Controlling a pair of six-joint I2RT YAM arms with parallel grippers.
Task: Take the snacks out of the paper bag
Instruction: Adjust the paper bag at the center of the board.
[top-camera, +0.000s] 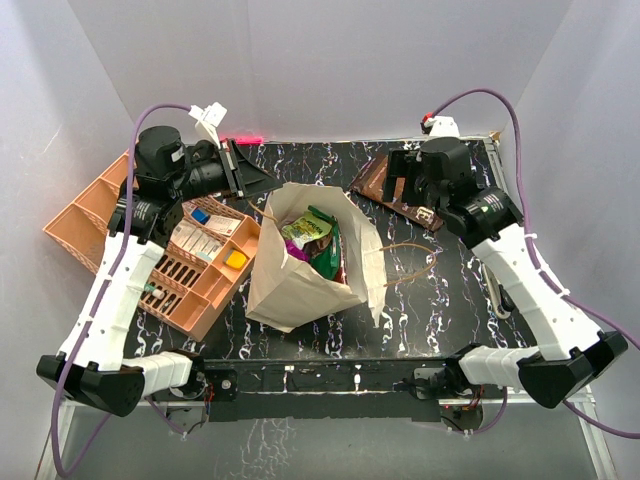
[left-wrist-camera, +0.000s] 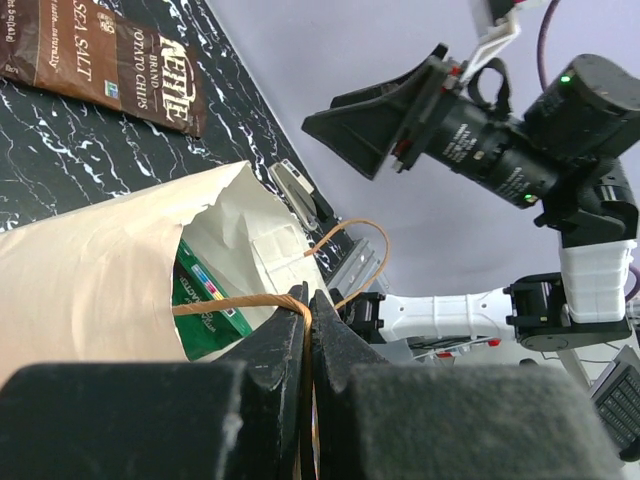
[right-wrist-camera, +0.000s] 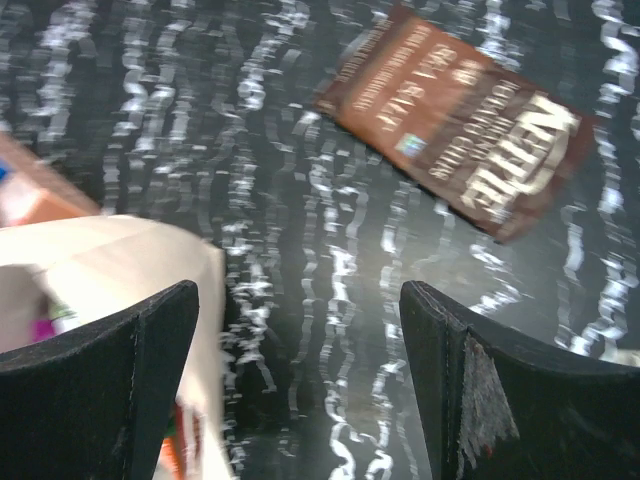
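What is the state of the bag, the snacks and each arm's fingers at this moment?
Paper bag: mouth open.
Packets: inside the bag.
Chip pouch: out, flat on the table.
Left fingers: shut on the bag's handle.
Right fingers: open, empty.

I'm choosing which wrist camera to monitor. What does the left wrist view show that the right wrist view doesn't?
Only left wrist: the left gripper shut on the tan bag handle, and a green packet inside the paper bag. Only right wrist: nothing between the open right gripper's fingers, and a corner of the orange tray. Both: the brown pouch lying flat on the table outside the bag.
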